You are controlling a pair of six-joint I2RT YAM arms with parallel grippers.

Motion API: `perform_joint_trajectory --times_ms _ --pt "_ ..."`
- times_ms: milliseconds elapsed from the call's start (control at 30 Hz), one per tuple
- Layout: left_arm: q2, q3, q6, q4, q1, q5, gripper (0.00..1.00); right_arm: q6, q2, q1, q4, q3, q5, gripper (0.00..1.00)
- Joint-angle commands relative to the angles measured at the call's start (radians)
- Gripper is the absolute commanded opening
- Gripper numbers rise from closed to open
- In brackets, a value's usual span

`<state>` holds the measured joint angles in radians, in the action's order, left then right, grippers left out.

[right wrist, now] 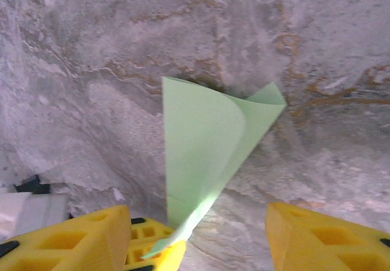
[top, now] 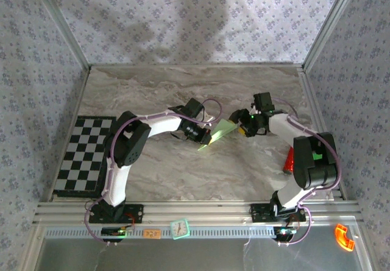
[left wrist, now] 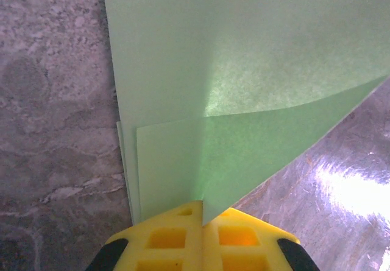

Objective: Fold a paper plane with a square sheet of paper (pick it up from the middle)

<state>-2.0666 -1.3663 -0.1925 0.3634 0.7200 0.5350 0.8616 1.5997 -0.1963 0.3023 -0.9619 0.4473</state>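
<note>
At mid-table, between the two arms, we find the square sheet of paper [top: 220, 131], pale green and partly folded, with one flap curling over. We note the left gripper [left wrist: 202, 211] with its yellow fingers [left wrist: 164, 237] pressed together on the sheet's near edge. The right gripper [right wrist: 198, 222] faces the sheet from just beside it, its fingers [right wrist: 317, 234] spread wide and touching nothing. We cannot tell whether the paper's far corner rests on the marble table [top: 183, 94].
</note>
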Motion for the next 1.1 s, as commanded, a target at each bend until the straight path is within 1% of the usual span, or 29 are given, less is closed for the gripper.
perform_joint_trajectory --times_ms 0,167,200,267,433,500,700,867,1000,1067 --pt "0.012 0.007 0.021 0.004 0.007 -0.02 0.04 0.07 0.063 -0.035 0.139 -0.066 -0.026 0.62" --pt "0.011 0.007 0.024 0.003 0.015 -0.034 0.04 0.094 0.14 -0.071 0.202 -0.135 -0.042 0.56" --pt "0.012 0.006 0.022 0.003 0.014 -0.034 0.04 0.095 0.149 -0.077 0.207 -0.142 -0.045 0.54" --pt "0.011 0.006 0.024 0.003 0.013 -0.035 0.04 0.101 0.157 -0.083 0.206 -0.145 -0.046 0.52" --pt "0.011 0.006 0.02 0.005 0.013 -0.029 0.04 0.083 0.148 -0.082 0.223 -0.147 -0.066 0.51" --pt "0.011 0.005 0.012 0.005 0.013 -0.02 0.04 0.063 0.132 -0.068 0.215 -0.144 -0.068 0.55" --pt "0.005 0.004 -0.03 0.001 0.007 0.002 0.04 -0.051 0.007 -0.017 0.091 -0.041 -0.078 0.75" --pt "0.001 0.006 -0.095 -0.022 0.0 0.021 0.04 -0.183 -0.081 0.01 -0.036 0.078 -0.033 0.78" --pt "-0.013 0.0 -0.17 -0.046 -0.003 0.052 0.04 -0.225 -0.119 0.004 -0.173 0.186 0.008 0.77" --pt "-0.022 -0.002 -0.205 -0.064 -0.004 0.082 0.04 -0.276 -0.12 -0.016 -0.201 0.208 0.011 0.76"
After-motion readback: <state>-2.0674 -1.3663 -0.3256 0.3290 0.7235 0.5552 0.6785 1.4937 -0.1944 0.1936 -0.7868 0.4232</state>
